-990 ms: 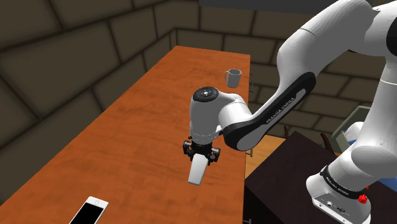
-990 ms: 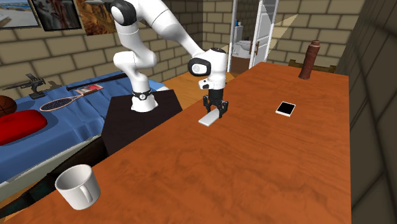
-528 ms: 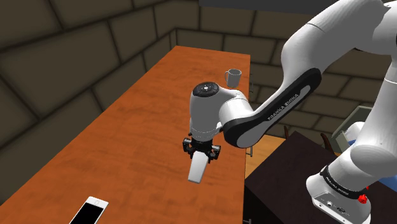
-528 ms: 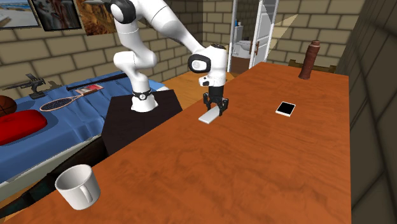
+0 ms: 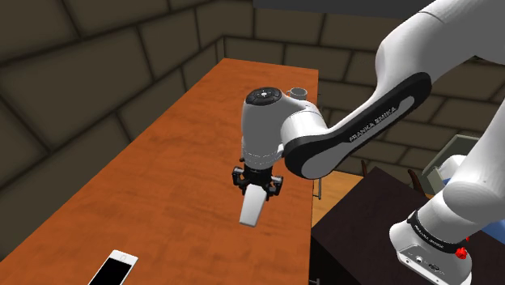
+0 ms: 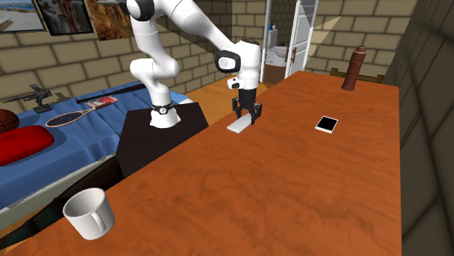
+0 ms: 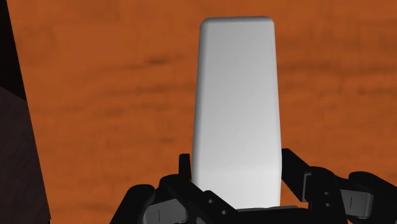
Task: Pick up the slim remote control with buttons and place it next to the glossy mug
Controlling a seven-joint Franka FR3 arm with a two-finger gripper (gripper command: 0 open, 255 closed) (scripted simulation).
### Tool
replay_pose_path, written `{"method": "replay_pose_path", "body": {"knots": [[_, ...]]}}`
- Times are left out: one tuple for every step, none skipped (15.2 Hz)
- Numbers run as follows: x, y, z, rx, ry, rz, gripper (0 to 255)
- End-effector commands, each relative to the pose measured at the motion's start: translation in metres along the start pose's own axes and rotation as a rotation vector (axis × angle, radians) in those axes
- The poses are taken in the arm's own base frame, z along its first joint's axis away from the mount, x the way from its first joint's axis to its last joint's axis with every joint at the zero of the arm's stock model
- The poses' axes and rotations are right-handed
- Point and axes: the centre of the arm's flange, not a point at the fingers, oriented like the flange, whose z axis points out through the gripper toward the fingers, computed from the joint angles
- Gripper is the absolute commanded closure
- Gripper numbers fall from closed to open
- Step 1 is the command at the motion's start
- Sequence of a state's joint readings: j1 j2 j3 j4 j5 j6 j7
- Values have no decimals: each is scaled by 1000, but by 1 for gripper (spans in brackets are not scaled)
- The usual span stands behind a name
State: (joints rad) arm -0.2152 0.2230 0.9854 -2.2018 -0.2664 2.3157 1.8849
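My gripper [image 5: 256, 185] is shut on one end of a plain white slim remote [image 5: 252, 209], which hangs below it, clear of the orange wooden table [image 5: 162, 162]. In the second exterior view the gripper [image 6: 247, 115] holds the remote [image 6: 238, 127] above the table's edge nearest the stand. The wrist view shows the remote [image 7: 236, 108] clasped between the black fingers [image 7: 167, 205], its free end pointing away over the tabletop. The white mug [image 6: 89, 213] stands far off at one end of the table; in the shoulder view its rim [image 5: 298, 91] peeks out behind the arm.
A phone with a dark screen [image 5: 113, 269] lies at the table end opposite the mug, also seen in the second exterior view as the phone [image 6: 327, 124]. A brown cylinder [image 6: 354, 69] stands at that far corner. The dark stand [image 6: 156, 138] and a blue bed [image 6: 44, 138] lie beside the table.
The gripper has risen with the remote still clasped, carrying it higher above the table. The hand now covers most of the mug in the shoulder view.
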Motion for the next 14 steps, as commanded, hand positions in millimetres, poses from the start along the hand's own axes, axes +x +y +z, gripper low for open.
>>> {"method": "replay_pose_path", "body": {"knots": [[0,-1,-11,0,-1,0,255],[0,-1,-17,0,-1,0,255],[0,-1,-22,0,-1,0,255],[0,-1,-27,0,-1,0,255],[0,-1,-33,0,-1,0,255],[0,-1,-38,0,-1,0,255],[0,-1,-43,0,-1,0,255],[1,-1,-48,0,-1,0,255],[1,-1,-54,0,-1,0,255],[1,-1,-59,0,-1,0,255],[1,-1,-64,0,-1,0,255],[1,-1,-70,0,-1,0,255],[1,-1,-75,0,-1,0,255],[1,-1,-80,0,-1,0,255]]}}
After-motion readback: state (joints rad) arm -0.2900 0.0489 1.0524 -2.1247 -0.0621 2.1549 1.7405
